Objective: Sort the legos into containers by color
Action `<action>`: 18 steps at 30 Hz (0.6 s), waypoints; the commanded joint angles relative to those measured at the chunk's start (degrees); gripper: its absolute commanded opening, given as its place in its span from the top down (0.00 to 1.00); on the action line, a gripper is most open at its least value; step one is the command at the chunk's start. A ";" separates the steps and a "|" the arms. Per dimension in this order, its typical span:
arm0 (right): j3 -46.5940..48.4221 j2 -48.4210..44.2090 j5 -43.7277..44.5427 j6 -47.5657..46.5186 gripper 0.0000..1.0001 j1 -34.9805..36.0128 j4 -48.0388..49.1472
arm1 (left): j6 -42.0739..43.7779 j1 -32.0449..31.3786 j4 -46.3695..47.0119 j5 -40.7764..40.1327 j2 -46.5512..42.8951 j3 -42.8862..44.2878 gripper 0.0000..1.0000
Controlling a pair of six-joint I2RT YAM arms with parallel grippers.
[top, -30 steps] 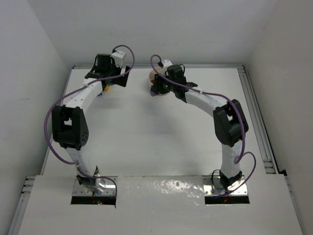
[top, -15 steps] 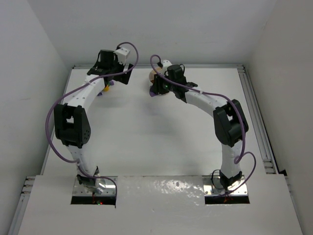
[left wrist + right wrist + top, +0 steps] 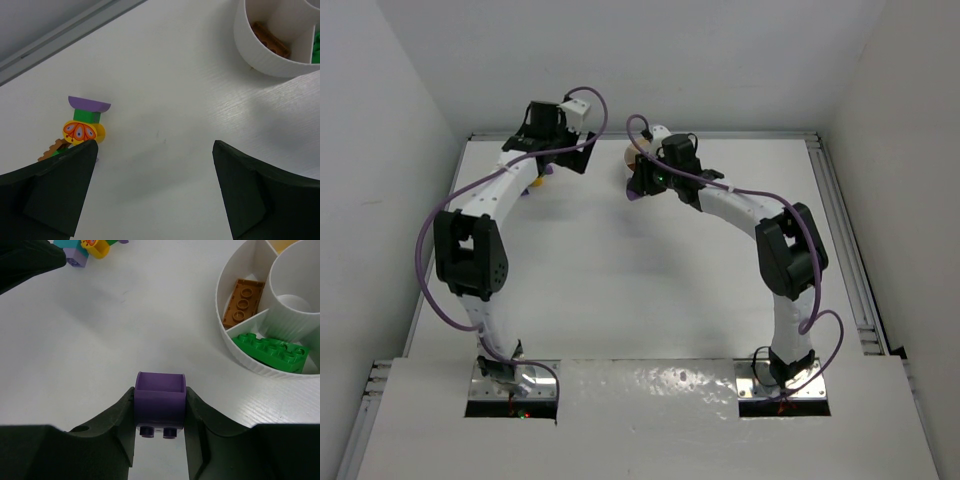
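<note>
While the purple brick (image 3: 160, 399) sits clamped between the two fingers of the right gripper (image 3: 160, 415), it is outside the dish (image 3: 227, 340), near the curved outer wall and not in any compartment. The fingers press on both of its sides, closed only as far as the brick's width allows. The brick does not touch the table (image 3: 620, 290).

In the right wrist view, one wedge of the dish holds an orange brick (image 3: 243, 300). The next wedge holds a green brick (image 3: 272, 351). They are parted by a low wall running to the round centre well. A sliver of yellow shows in a third wedge at the top edge.

Well apart from the dish, the loose legos (image 3: 82, 127) lie in a small cluster on the table: a purple piece on top of a green one, a yellow round piece with an orange pattern, and a brownish piece partly hidden.

The left gripper (image 3: 154, 150) is over bare table with its fingers spread wide and nothing between them. Its left finger is just beside that cluster.
</note>
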 commanded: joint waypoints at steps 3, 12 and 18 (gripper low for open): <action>-0.11 -4.02 -1.00 -0.67 1.00 -0.17 2.92 | -0.48 -0.64 1.28 -1.48 0.62 2.71 0.02; 3.31 -4.99 -1.00 0.74 1.00 -3.06 3.71 | -2.15 -0.64 2.68 -5.79 -2.80 -0.53 0.01; 15.60 2.02 7.51 -1.45 1.00 -5.96 6.60 | -4.08 -0.64 4.18 -8.77 -5.97 -5.55 0.00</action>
